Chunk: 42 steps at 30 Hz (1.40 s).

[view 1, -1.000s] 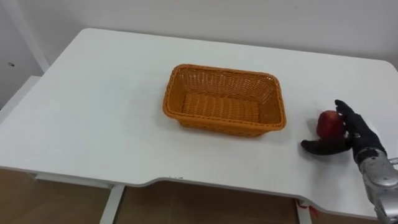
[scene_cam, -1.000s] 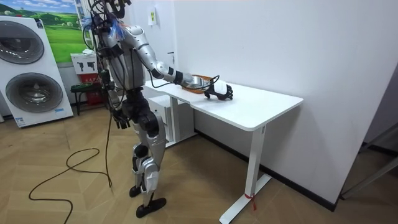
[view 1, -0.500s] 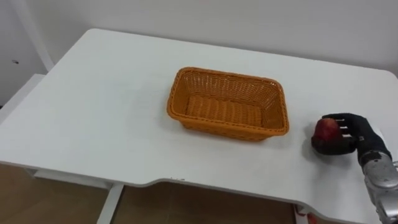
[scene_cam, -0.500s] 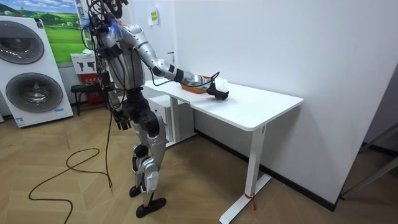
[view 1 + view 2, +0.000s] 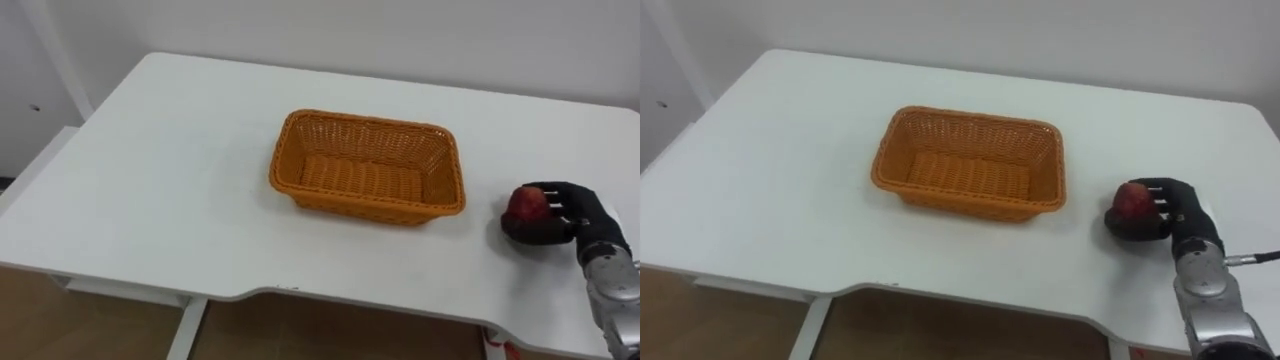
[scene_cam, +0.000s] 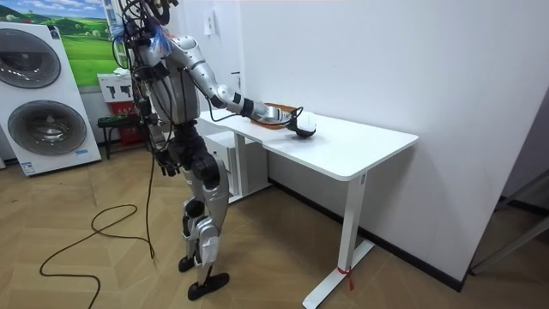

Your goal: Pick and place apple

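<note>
A red apple point(image 5: 527, 204) sits low over the white table point(image 5: 180, 160), to the right of an empty orange wicker basket point(image 5: 368, 167). My right hand point(image 5: 562, 214) is black and its fingers curl round the apple from the right and below. In the right eye view the same hand point(image 5: 1168, 213) wraps the apple point(image 5: 1130, 199). The room view shows the right hand point(image 6: 303, 126) out over the table beside the basket point(image 6: 273, 112), while the left hand point(image 6: 166, 168) hangs at the robot's side.
The table's front edge point(image 5: 330, 300) runs just below the basket, with wooden floor beneath. Bare tabletop stretches to the left of the basket. In the room view, washing machines point(image 6: 43, 94) stand behind the robot, which stands at the table's long front side.
My right hand's fingers have closed from spread beside the apple to curled round it. The eye view has shifted slightly.
</note>
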Motion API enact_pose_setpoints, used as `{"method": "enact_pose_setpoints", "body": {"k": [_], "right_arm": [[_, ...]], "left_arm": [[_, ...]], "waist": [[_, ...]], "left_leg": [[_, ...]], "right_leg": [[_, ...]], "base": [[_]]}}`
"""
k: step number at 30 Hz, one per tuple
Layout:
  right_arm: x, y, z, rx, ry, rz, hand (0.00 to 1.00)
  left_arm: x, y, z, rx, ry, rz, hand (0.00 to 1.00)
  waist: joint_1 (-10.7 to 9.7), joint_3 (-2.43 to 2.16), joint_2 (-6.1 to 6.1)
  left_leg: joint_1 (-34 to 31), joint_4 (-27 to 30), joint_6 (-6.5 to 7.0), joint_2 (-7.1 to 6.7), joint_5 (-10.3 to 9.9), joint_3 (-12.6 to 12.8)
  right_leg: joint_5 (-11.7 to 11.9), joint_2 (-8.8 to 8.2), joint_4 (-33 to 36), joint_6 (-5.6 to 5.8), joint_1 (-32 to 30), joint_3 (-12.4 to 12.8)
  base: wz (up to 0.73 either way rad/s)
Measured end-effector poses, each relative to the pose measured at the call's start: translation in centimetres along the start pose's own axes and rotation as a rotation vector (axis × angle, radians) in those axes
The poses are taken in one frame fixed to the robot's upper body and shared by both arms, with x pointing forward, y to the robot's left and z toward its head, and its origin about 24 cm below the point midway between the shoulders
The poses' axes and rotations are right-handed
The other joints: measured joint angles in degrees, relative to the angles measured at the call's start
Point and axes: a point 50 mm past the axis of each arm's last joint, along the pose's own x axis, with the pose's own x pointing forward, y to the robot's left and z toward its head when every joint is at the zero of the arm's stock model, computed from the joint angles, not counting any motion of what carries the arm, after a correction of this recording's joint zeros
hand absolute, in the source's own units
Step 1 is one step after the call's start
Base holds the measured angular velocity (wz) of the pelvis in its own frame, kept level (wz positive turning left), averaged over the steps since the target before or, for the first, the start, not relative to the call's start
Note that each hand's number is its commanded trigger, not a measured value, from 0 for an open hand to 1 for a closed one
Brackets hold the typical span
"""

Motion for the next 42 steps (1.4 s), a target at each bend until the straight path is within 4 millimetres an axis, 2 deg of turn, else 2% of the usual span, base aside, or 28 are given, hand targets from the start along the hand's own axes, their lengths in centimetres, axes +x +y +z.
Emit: {"method": "enact_pose_setpoints", "body": {"k": [2,5,7,11,15,21,25,30,42], "right_arm": [[0.0,0.0,0.5,0.002,-0.019,-0.011,1.00],[0.1,-0.2,2.7,0.024,-0.109,-0.048,1.00],[0.0,-0.3,4.0,0.049,-0.164,-0.072,1.00],[-0.4,-0.3,6.5,0.068,-0.270,-0.097,1.00],[-1.4,-0.5,9.9,0.104,-0.420,-0.117,1.00],[-3.0,-0.7,13.4,0.118,-0.590,-0.145,1.00],[-4.2,-0.8,16.0,0.137,-0.707,-0.144,1.00],[-5.5,-0.4,18.1,0.102,-0.818,-0.137,1.00],[-7.4,1.8,19.8,0.001,-0.934,0.005,1.00]], "left_arm": [[0.0,0.0,0.0,0.000,0.001,-0.001,0.00],[0.0,0.0,-0.1,-0.003,0.003,-0.004,0.00],[0.0,0.0,0.2,-0.002,-0.003,-0.003,0.00],[0.0,0.1,0.6,-0.002,-0.021,0.004,0.00],[0.1,0.3,1.1,-0.004,-0.036,0.016,0.00],[0.2,0.1,1.1,-0.007,-0.026,0.010,0.00],[0.1,-0.5,0.8,-0.010,-0.019,-0.006,0.00],[0.1,-0.6,1.0,0.000,-0.023,-0.012,0.00],[0.3,0.1,2.1,0.015,-0.049,-0.001,0.00]], "waist": [[-0.12,0.01,-0.02],[-0.21,0.05,-0.24],[-0.23,-0.08,-0.17],[-0.44,-0.02,-0.86],[-0.50,-0.04,-0.83],[-0.37,0.05,-0.63],[-0.31,0.40,-0.01],[-0.22,0.23,0.29],[-0.07,-0.08,-0.71]], "left_leg": [[-0.09,-0.04,0.01,-0.02,0.01,0.17],[0.21,-0.41,0.08,-0.01,0.06,0.78],[0.28,-0.60,0.15,-0.03,0.14,0.87],[0.09,-0.49,0.17,-0.03,0.15,0.94],[-0.56,-0.52,0.17,0.02,0.15,0.99],[-0.44,-0.65,0.17,0.01,0.15,1.01],[0.09,-0.96,0.18,0.06,0.16,1.28],[0.02,-1.15,0.14,0.13,0.18,1.15],[0.12,-1.52,0.13,0.09,0.20,1.05]], "right_leg": [[-0.03,0.00,-0.02,0.03,-0.13,0.31],[-0.06,-0.01,-0.08,0.07,-0.17,0.62],[-0.08,-0.06,-0.06,0.09,-0.24,0.70],[-0.08,-0.15,-0.03,0.11,-0.53,0.48],[-0.07,-0.07,0.01,0.11,-1.19,0.55],[-0.06,-0.07,0.00,0.12,-1.18,0.56],[-0.06,-0.06,-0.02,0.12,-1.23,1.11],[-0.06,0.01,0.03,0.12,-1.18,1.09],[-0.06,0.10,-0.01,0.11,-1.22,1.88]], "base": [[-0.03],[-0.08],[-0.02],[0.00],[0.00],[0.00],[-0.07],[0.00],[0.00]]}}
